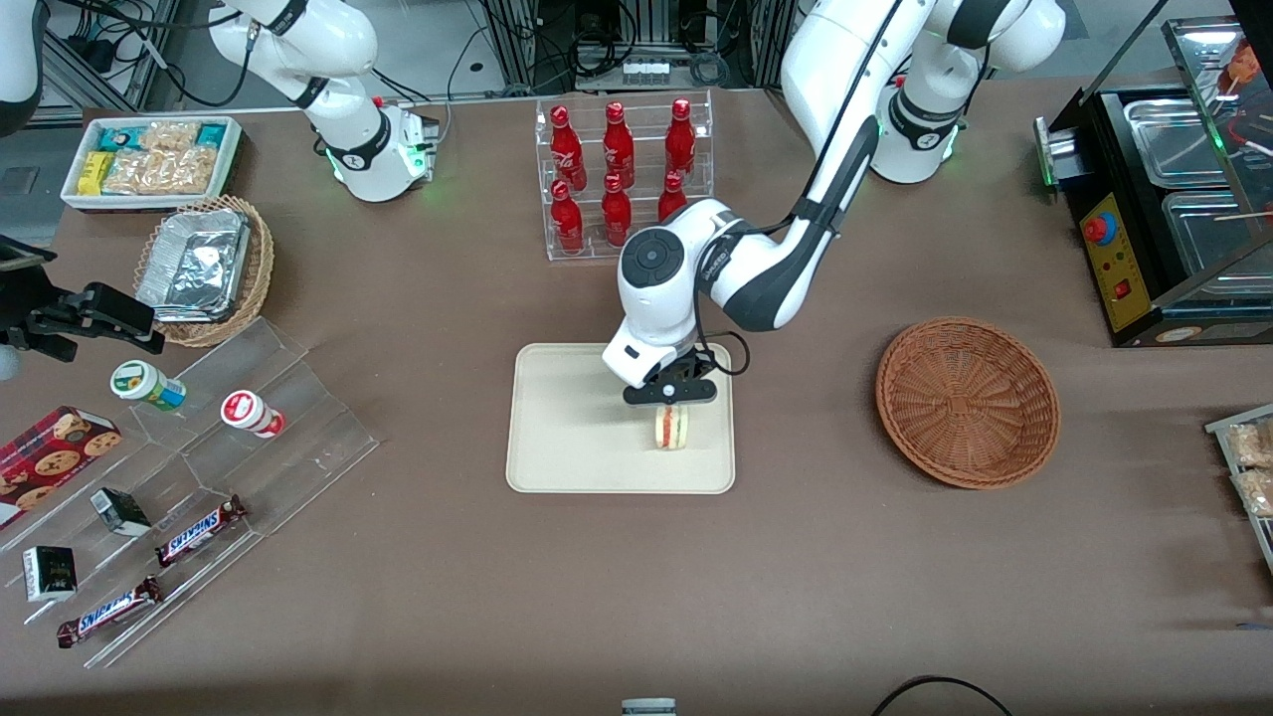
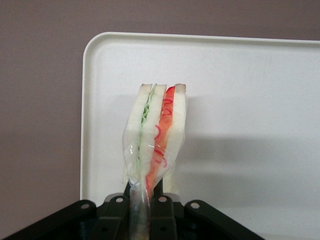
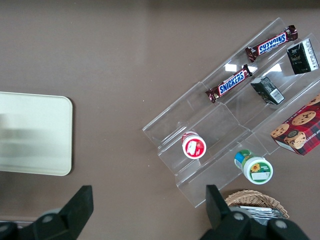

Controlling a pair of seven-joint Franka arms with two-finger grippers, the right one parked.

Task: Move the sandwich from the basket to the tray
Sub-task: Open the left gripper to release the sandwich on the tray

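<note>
**Sandwich over the tray, release under way**

The gripper (image 1: 669, 395) hangs over the tray (image 1: 557, 447), at the tray's end nearer the working arm, and its jaws are starting to open on the sandwich (image 1: 671, 427). The basket (image 1: 967, 402) sits well apart on the desk toward the working arm's end, and nothing shows inside it. So by my reading the carry is nearly done and the letting-go has begun.

Where could it slip? The wedge stands on edge, and it looks pinched by its clear wrap more than by the bread. As the jaws part from here, the sandwich may topple flat or cling to a finger by that film. It is also close to the tray's rim on that side, so a tumble outward could land it partly on the rim.

The front view gives the whole layout: tray, basket, arm, and how close the sandwich is to the tray's edge. It cannot tell whether the wedge touches the tray. The left wrist view shows the sandwich (image 2: 155, 140) up close, green and red filling stripes, crinkled wrap gathered between the fingers (image 2: 162, 212), with the tray's (image 2: 250, 100) rounded corner nearby.
</note>
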